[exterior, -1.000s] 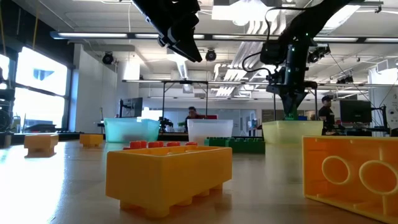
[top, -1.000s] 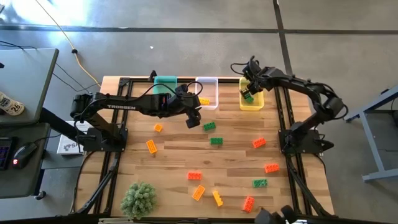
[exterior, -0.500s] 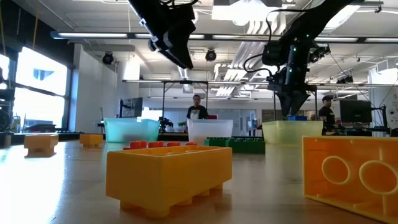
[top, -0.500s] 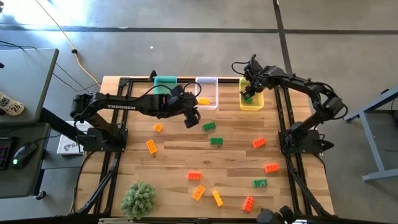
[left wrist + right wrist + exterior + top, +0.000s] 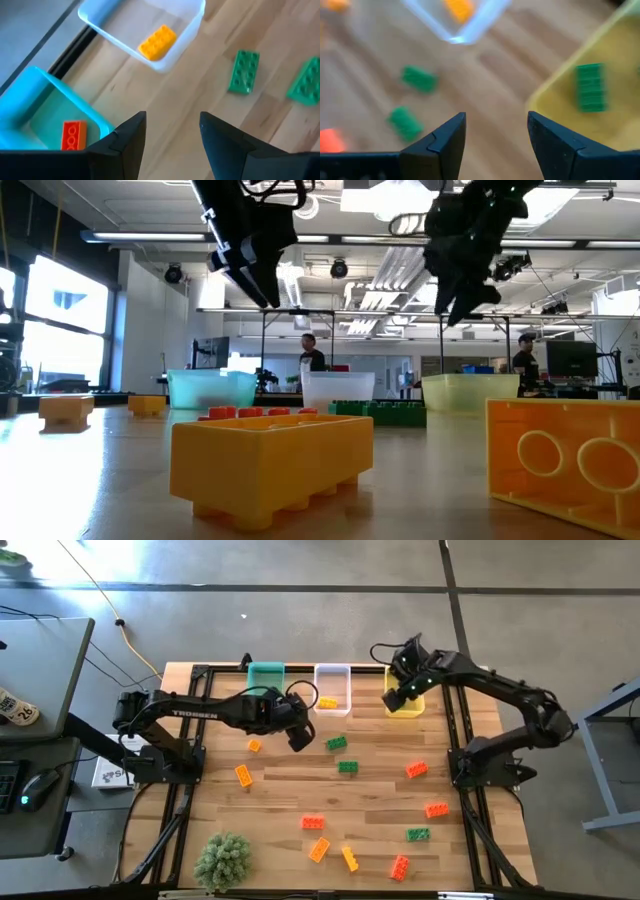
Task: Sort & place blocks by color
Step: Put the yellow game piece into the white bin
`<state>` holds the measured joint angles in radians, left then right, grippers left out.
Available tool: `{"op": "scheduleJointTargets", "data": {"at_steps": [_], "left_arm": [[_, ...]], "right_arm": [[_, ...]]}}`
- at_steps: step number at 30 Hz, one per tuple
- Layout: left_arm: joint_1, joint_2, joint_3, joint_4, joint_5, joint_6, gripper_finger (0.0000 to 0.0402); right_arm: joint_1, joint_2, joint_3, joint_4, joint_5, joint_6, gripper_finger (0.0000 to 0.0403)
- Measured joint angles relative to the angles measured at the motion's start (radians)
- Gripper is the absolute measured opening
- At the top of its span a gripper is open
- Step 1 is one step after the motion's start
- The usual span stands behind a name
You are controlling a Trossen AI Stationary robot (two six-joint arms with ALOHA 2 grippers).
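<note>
Three bins stand along the far edge: a teal bin holding a red-orange block, a clear bin holding a yellow-orange block, and a yellow bin holding a green block. Green blocks, yellow-orange blocks and red-orange blocks lie flat on the table. My left gripper hovers open near the teal and clear bins. My right gripper hangs open above the yellow bin's near left corner, nothing between its fingers.
More blocks lie toward the near edge: red-orange and yellow-orange. A small green plant stands at the near left. The arms' dark frames run along both table sides.
My right gripper has opened and let go of the green block, which now lies in the yellow bin; the gripper has then risen and drawn slightly toward the table's left. My left gripper has drifted toward the table's left, staying open.
</note>
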<state>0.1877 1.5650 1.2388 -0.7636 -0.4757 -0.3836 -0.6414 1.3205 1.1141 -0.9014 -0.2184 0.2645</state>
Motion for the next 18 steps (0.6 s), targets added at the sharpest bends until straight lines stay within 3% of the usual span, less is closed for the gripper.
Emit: {"op": "scheduleJointTargets", "data": {"at_steps": [4, 8, 18], "left_arm": [[-0.016, 0.000, 0.000, -0.032, 0.007, -0.006, 0.0174], [-0.030, 0.000, 0.000, -0.044, 0.078, -0.007, 0.0174], [-0.061, 0.000, 0.000, -0.054, 0.140, 0.047, 0.0174]], "right_arm": [[0.110, -0.056, 0.000, 0.000, -0.035, 0.144, 0.0200], [0.246, -0.088, 0.000, 0.004, -0.034, 0.307, 0.0200], [0.618, -0.090, 0.000, 0.263, 0.125, 0.641, 0.0200]]}}
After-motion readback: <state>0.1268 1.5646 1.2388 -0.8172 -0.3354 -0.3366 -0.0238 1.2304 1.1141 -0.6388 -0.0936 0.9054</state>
